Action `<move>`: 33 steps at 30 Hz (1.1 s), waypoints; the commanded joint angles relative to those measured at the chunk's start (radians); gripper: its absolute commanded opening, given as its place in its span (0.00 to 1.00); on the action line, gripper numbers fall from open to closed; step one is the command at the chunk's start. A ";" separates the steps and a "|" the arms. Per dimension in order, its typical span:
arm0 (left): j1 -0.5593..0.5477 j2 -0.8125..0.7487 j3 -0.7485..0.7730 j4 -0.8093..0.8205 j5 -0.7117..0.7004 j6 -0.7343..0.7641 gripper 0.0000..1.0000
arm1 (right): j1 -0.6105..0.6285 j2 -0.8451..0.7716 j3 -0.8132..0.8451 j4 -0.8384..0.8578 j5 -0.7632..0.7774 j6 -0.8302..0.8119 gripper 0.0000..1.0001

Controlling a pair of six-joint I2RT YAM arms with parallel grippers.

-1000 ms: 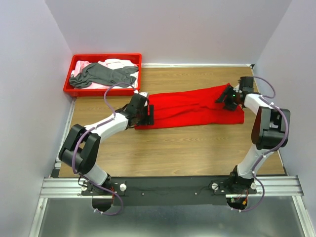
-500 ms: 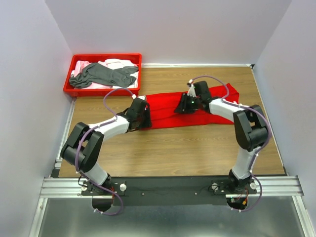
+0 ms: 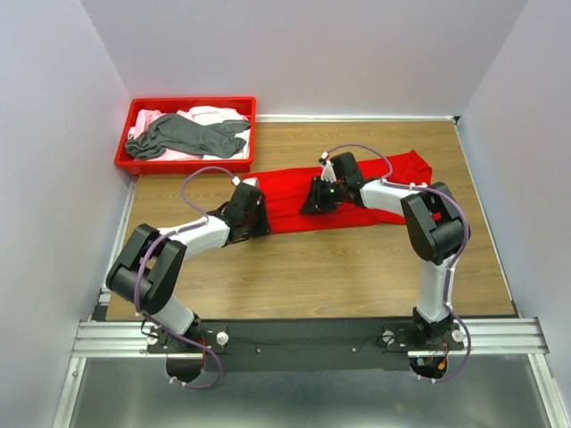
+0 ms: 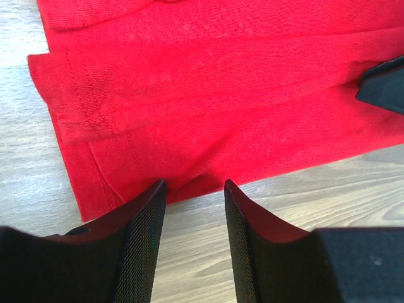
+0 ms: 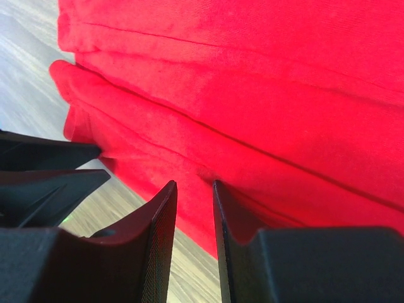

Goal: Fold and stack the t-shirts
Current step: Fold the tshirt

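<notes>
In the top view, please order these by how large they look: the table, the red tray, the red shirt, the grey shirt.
1. table
2. red tray and red shirt: they look about alike, so I do not rank them
3. grey shirt

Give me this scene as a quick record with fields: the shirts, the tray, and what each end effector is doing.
surface: wooden table
red t-shirt: on the table, folded into a long band
left end effector: partly open, fingers either side of the band's near edge, at its left end
right end effector: partly open, further right over the band, in from the same edge
tray: red, far left corner
tray contents: dark grey t-shirt heaped over pale pink shirts, unfolded
folded stack: none seen
</notes>
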 commanded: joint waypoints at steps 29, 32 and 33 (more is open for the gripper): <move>0.012 -0.111 -0.067 -0.175 -0.027 0.019 0.51 | 0.061 -0.018 -0.084 0.024 0.024 0.011 0.36; 0.012 -0.113 -0.062 -0.175 -0.027 0.019 0.51 | 0.070 -0.030 -0.117 0.027 0.030 0.019 0.36; 0.012 -0.111 -0.062 -0.176 -0.027 0.019 0.51 | 0.070 -0.030 -0.123 0.027 0.036 0.019 0.36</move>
